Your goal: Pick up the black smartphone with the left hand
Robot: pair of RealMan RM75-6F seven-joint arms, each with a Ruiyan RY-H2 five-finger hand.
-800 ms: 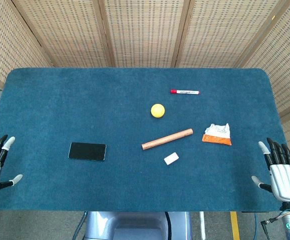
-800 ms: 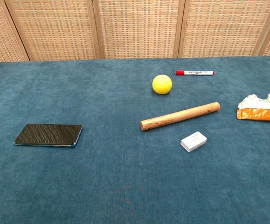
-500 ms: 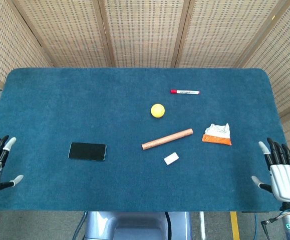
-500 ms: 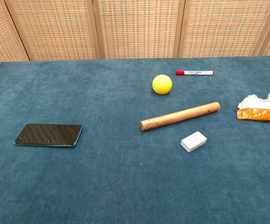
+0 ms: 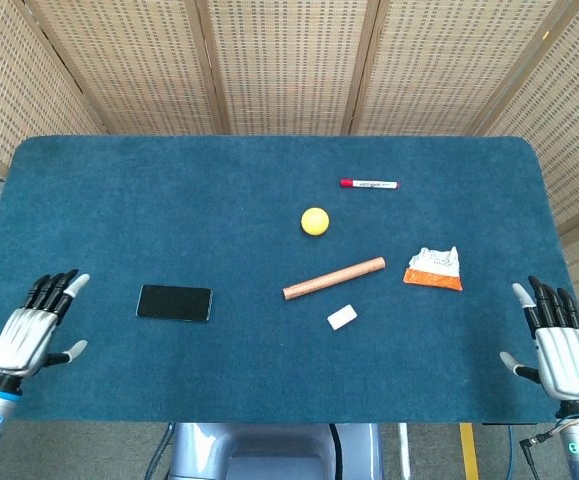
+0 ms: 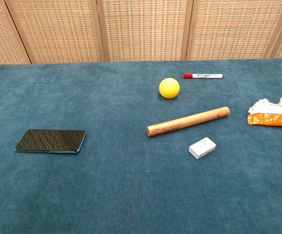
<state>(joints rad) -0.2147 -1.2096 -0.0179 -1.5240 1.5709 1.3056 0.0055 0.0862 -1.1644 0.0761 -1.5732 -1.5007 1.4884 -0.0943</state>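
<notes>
Phone (image 5: 174, 302): flat on table (image 5: 169, 200), near-left area.
Left hand (image 5: 34, 327): left of phone, apart, fingers spread, holding nothing.
Right hand (image 5: 559, 343): near-right edge, seemingly spread, nothing held.

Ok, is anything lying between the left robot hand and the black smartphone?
Nothing visible. The left robot hand is open at the table's near-left edge, and only bare blue cloth lies between it and the black smartphone. The other objects lie on the phone's far side.

Yellow ball (image 5: 315, 221), red marker (image 5: 369, 184), wooden rod (image 5: 333, 278), white eraser (image 5: 341, 318), orange wrapper (image 5: 435, 270) on blue table (image 5: 169, 190)
</notes>
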